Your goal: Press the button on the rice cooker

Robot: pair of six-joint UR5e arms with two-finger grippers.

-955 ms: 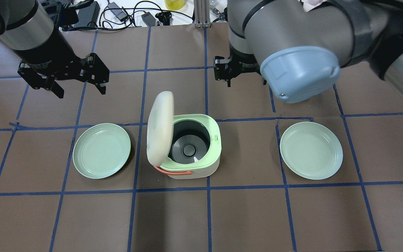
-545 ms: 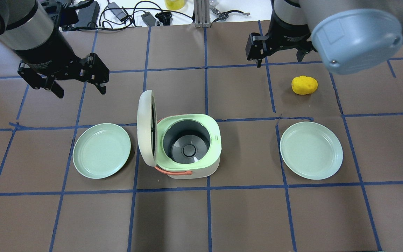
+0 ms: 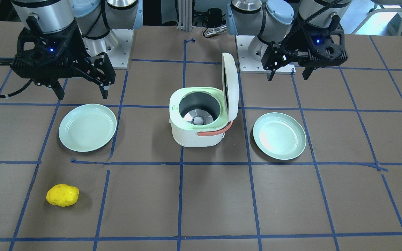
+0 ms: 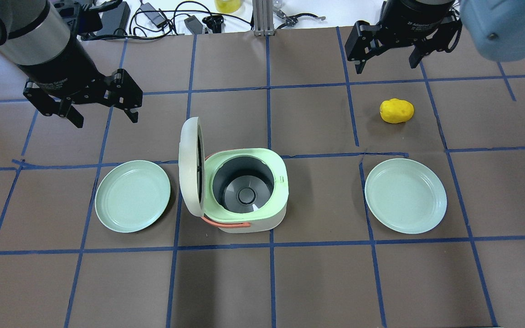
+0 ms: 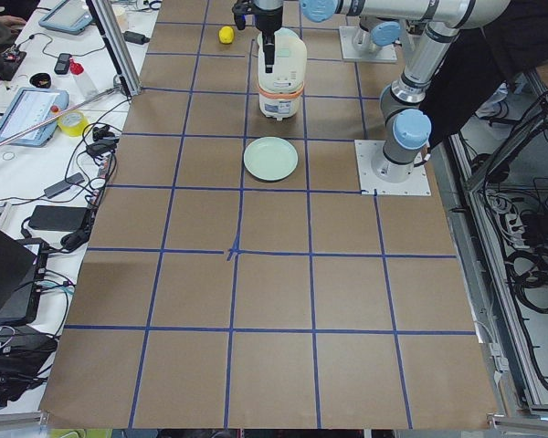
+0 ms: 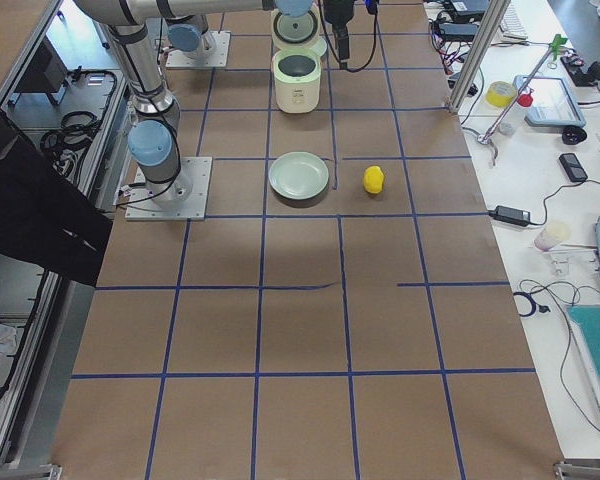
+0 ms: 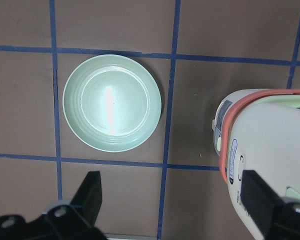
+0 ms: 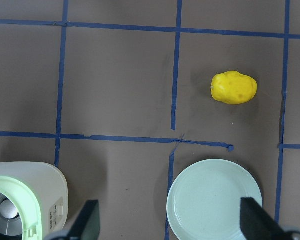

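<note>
Overhead exterior shows you the change. The lid [image 4: 188, 166] of the rice cooker [image 4: 249, 218] was caught mid-swing a second ago and now stands upright on its hinge side, leaving the dark inner pot [image 4: 226, 180] open. Your right gripper [image 4: 388, 64] has pulled back from beside the cooker to the far edge of the tabletop [image 4: 290, 282], fingers spread and empty, uncovering a yellow potato [image 4: 396, 110]. Your left gripper [image 4: 106, 119] has not moved, and its fingers are spread too. The cooker sits mid-tabletop between the left plate [image 4: 132, 196] and the right plate [image 4: 405, 196]. I'd judge the button press done.
</note>
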